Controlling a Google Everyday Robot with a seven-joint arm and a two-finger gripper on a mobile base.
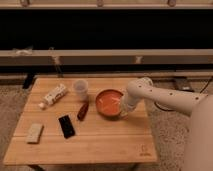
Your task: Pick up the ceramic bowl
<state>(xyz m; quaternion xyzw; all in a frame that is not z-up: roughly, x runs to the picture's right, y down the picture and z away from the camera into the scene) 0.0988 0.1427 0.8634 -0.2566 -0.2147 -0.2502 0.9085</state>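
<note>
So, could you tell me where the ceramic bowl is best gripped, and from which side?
Probably the thin rim of the ceramic bowl, on its right edge, taken from above. The bowl sits upright and is wide and shallow, so only the rim offers a pinch. The gripper is already at that edge, and the plastic cup stands opposite.

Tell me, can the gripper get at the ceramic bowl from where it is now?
Probably yes. The gripper is already down at the right rim of the ceramic bowl, with nothing between them. The plastic cup and the dark red item sit on the bowl's far side, away from the arm.
</note>
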